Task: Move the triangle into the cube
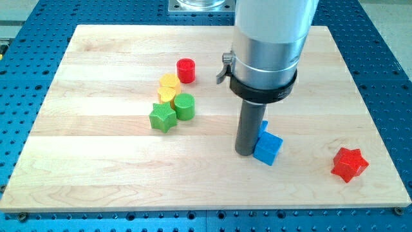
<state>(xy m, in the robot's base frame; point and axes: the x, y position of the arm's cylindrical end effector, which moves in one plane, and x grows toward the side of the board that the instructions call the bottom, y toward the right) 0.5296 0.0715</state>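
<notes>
Two red blocks point(186, 70), two yellow point(169, 82), two green point(184, 106), two blue point(268, 148).

Blue cube point(268, 148): rotated, toward the board's bottom-right.
Blue triangle point(263, 127): touching the cube's top side, mostly hidden.

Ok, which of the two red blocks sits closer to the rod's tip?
The red star at the view's right. My tip rests beside the blue cube; the red cylinder stands farther, up top.

Red cylinder point(186, 70), yellow blocks point(168, 88), green star point(163, 117), red star point(349, 164)
</notes>
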